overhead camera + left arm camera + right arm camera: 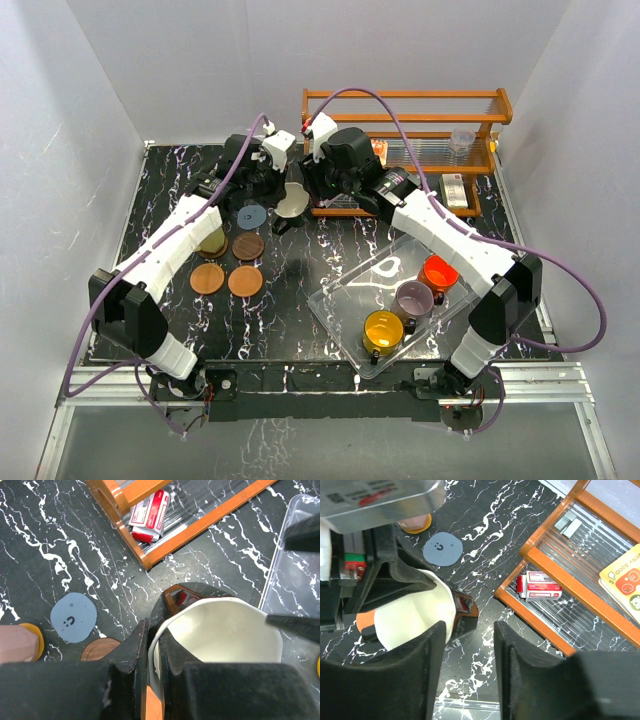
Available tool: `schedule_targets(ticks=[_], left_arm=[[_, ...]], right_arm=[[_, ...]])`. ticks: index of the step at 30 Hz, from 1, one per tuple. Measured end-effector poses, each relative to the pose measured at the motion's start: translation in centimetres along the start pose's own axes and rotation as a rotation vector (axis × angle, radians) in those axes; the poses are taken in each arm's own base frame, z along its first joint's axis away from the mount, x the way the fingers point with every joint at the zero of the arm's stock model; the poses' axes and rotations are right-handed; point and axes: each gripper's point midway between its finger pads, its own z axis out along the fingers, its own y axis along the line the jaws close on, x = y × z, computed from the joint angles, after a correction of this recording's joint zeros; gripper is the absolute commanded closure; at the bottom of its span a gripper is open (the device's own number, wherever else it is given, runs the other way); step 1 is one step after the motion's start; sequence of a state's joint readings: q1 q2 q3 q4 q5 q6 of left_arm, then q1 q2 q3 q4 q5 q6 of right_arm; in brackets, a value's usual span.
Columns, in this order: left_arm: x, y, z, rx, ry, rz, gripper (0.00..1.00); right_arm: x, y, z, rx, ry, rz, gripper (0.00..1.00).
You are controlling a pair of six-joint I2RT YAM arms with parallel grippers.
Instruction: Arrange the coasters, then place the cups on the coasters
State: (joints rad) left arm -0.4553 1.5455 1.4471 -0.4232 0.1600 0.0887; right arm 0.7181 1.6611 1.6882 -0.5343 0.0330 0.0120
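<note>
My left gripper (155, 652) is shut on the rim of the black cup (225, 630) with the white inside, one finger inside and one outside. The same black cup (292, 200) is held in the air above the middle back of the table. My right gripper (470, 655) stands open just beside the black cup (415, 615), holding nothing. An orange-brown edge (472, 609) shows beneath the cup. A blue-grey coaster (250, 214), a dark brown coaster (248, 245) and two orange-brown coasters (207, 278) lie to the left. The olive cup (212, 240) stands among them. That cup rests on a coaster.
A clear plastic tray (340, 300) at the front right holds the yellow cup (383, 330), the mauve cup (414, 297) and the orange-red cup (438, 272). A wooden rack (400, 100) with small boxes stands along the back, close behind both grippers.
</note>
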Motion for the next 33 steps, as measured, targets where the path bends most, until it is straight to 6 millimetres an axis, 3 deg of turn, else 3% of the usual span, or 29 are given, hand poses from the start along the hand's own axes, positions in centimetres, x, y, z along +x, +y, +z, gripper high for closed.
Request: schedule_targets(ticks=[10, 14, 19, 22, 27, 33], left_arm=[[1.1, 2.3, -2.0, -0.055, 0.008, 0.034, 1.00], [1.8, 3.4, -2.3, -0.075, 0.027, 0.039, 1.00], [3.5, 5.0, -3.2, -0.088, 0.062, 0.047, 1.00], [4.7, 5.6, -4.7, -0.088, 0.079, 0.057, 1.00], [6.4, 6.3, -7.4, -0.073, 0.083, 0.035, 1.00], [9.7, 7.6, -9.4, -0.090, 0.135, 0.006, 1.00]], right_arm=[[1.1, -2.2, -1.6, -0.029, -0.001, -0.059, 0.36], [2.3, -2.1, -1.8, -0.054, 0.012, -0.110, 0.30], [5.4, -2.4, -1.4, -0.070, 0.064, -0.147, 0.13], [7.9, -3.6, -1.3, -0.072, 0.102, -0.137, 0.02], [11.4, -5.4, -1.9, -0.080, 0.143, -0.111, 0.02], [14.1, -5.4, -2.8, -0.135, 0.152, -0.092, 0.02]])
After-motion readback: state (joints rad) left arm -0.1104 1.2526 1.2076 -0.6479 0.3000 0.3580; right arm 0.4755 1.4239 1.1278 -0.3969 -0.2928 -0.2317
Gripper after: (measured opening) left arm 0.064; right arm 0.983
